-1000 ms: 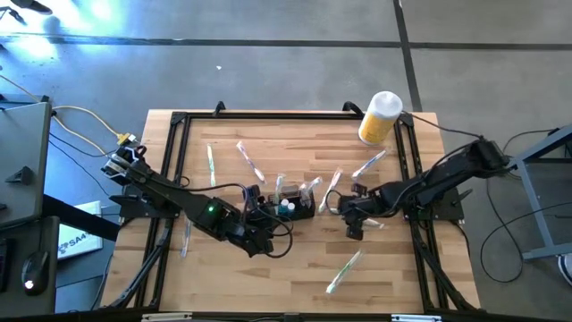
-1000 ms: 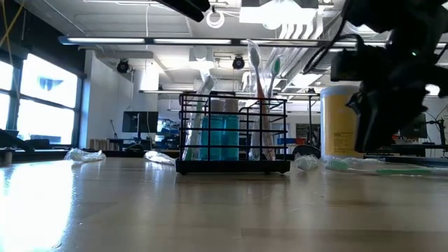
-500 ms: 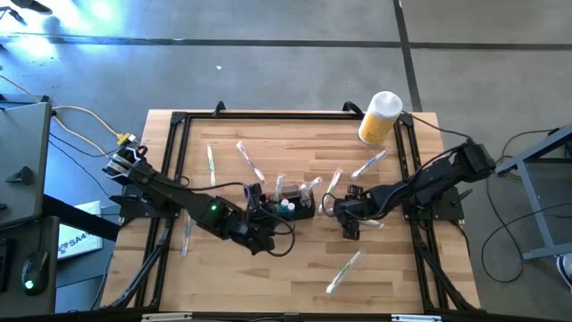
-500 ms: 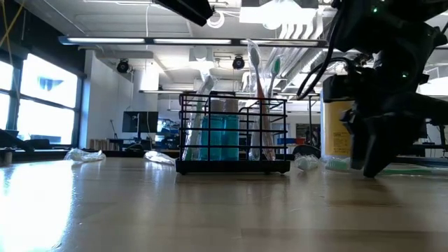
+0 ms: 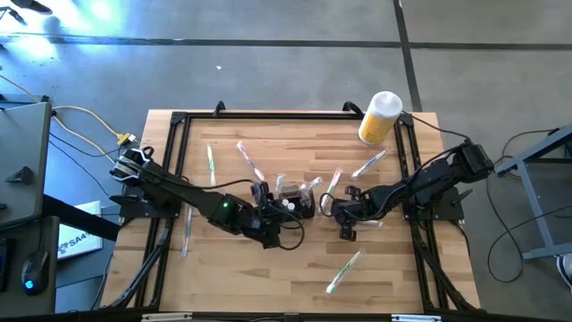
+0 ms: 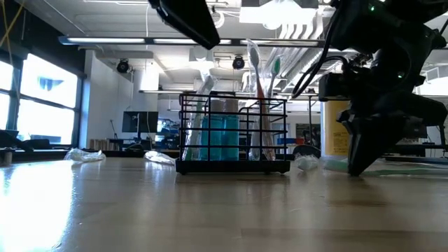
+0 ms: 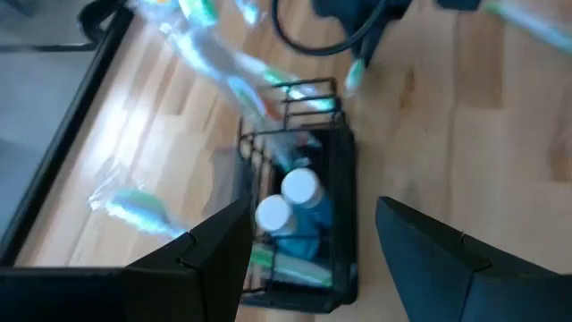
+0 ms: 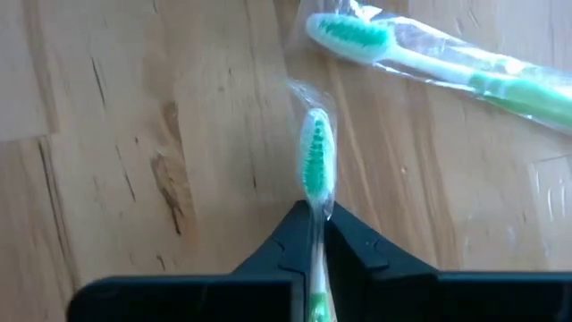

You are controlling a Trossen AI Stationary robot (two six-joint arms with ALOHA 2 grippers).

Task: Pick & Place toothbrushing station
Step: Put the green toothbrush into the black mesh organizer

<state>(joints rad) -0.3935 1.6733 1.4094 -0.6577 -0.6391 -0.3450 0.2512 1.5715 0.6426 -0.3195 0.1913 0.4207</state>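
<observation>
Left gripper has moved fwd over the caddy, fingers wide apart, empty. Right gripper is now pinched on a wrapped toothbrush on the table.

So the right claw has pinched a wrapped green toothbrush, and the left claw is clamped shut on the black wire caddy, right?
Not quite. The left claw is open, its fingers spread on either side of the black wire caddy, as the left wrist view shows. The right claw has indeed pinched a wrapped green toothbrush.
</observation>
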